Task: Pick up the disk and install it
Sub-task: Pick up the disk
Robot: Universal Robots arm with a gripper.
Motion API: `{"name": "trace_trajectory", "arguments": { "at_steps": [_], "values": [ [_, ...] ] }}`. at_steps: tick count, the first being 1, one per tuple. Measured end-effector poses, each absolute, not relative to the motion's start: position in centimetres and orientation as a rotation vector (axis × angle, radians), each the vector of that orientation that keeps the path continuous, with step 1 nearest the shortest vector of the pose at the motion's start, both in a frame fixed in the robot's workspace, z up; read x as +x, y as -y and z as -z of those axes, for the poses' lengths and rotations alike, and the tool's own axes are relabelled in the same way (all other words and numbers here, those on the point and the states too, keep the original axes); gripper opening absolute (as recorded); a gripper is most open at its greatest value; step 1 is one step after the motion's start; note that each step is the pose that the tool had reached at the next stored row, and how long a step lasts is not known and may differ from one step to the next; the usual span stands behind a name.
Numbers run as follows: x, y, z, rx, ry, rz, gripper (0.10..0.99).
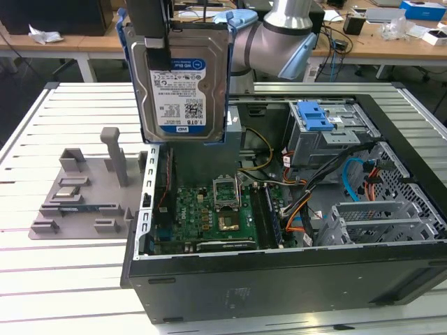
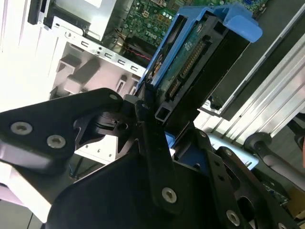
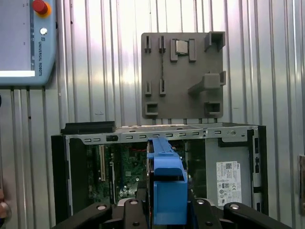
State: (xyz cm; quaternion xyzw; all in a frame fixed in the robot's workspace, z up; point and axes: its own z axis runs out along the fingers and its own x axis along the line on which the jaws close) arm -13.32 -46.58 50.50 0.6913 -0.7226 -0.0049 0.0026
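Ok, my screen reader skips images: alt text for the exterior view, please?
The gripper holds the disk upright above the open computer case, label toward the camera. A grey parts tray lies at the exterior view's left.

The disk point(image 3: 167, 176), seen edge-on so that mostly its blue rail shows, is clamped in the black gripper point(image 3: 167, 198) over the open computer case point(image 3: 157, 135) and its green motherboard point(image 3: 121, 171). Beside the board sits a grey metal box point(image 3: 228, 152) with a white sticker point(image 3: 228, 182). Beyond the case, on the ribbed table point(image 3: 95, 71), rests a grey fixture plate point(image 3: 183, 95) (a small square chip point(image 3: 181, 46) sits in one slot), well apart from a pendant point(image 3: 24, 43) with a red button point(image 3: 40, 6).
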Motion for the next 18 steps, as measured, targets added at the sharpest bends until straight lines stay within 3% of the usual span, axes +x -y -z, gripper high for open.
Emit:
{"name": "trace_trajectory", "arguments": {
  "at_steps": [18],
  "values": [
    [-13.3, 51.4, -50.4, 2.167, 2.266, 0.014, 0.369]
  ]
}}
